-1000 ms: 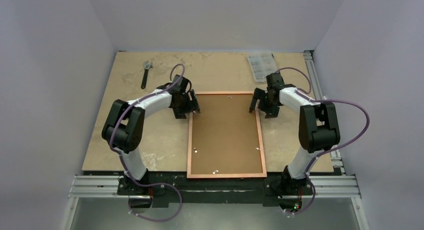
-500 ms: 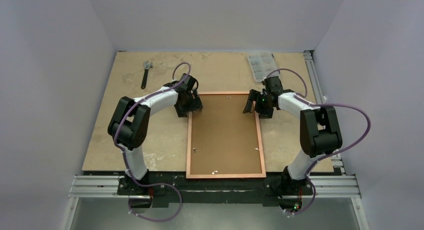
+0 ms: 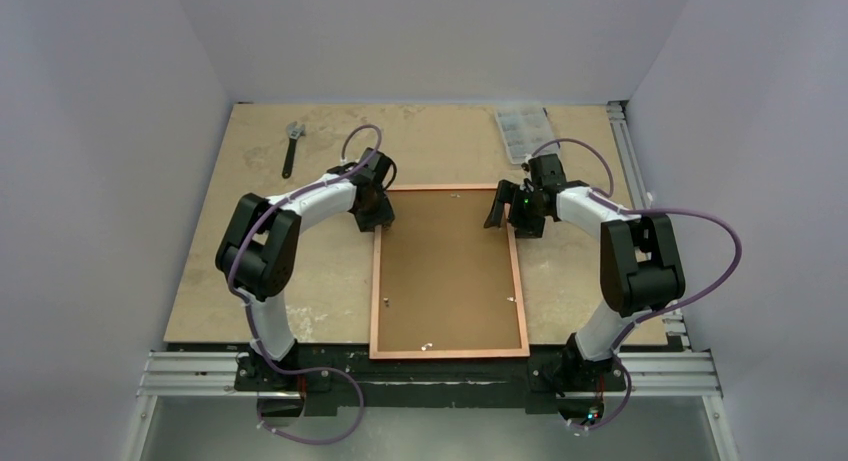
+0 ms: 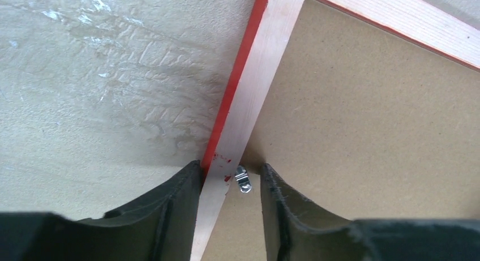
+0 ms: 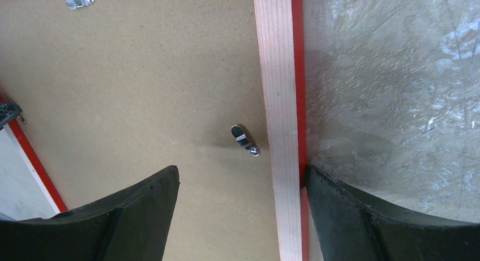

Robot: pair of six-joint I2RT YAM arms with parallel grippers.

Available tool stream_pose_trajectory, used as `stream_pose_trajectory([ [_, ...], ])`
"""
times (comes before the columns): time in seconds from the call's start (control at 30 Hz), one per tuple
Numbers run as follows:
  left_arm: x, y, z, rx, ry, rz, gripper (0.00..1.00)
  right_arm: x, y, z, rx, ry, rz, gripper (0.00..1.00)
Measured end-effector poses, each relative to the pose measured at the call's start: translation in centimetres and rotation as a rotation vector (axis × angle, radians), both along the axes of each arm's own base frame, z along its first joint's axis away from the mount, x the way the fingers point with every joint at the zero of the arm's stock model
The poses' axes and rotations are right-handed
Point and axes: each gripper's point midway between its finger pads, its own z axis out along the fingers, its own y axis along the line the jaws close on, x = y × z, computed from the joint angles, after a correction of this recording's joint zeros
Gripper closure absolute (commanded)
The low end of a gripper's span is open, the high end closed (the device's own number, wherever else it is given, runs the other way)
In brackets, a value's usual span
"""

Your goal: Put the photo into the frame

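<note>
Two grippers straddle the frame (image 3: 447, 353) near its far corners; since a second ago the left gripper (image 4: 231, 173) has half closed over the left rail, touching only its outer side, so nothing is held; the frame slid slightly left; the right gripper (image 5: 240, 176) gapes empty; no photo shows, only the board (image 3: 447, 271); the frame's near end overhangs the table (image 3: 330, 301), with bare surface on both sides.

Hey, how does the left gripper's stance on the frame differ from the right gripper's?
The left gripper straddles the left rail of the frame with jaws narrow; the right gripper stands wide. The left's fingers flank the rail and a small metal clip beside it; the right's inner finger hangs over the backing board, well off its rail. Both have the outer finger against the frame's red edge.
</note>
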Motion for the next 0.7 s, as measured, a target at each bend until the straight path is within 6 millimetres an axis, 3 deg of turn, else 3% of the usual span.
stream_pose_trajectory([
  [0.23,-0.13,0.29,0.17,0.016,0.000,-0.034,1.00,-0.01,0.00,0.01,0.000,0.000,0.001,0.19],
  [0.4,-0.15,0.24,0.21,0.019,-0.004,-0.056,1.00,-0.02,0.02,0.03,-0.001,0.000,0.003,0.20],
  [0.53,-0.17,0.18,0.29,0.013,-0.005,-0.066,0.68,-0.06,0.05,0.01,-0.004,-0.001,0.008,0.20],
  [0.7,-0.79,0.09,0.08,-0.038,0.010,-0.065,0.43,-0.30,0.47,-0.05,-0.022,-0.004,0.031,0.20],
])
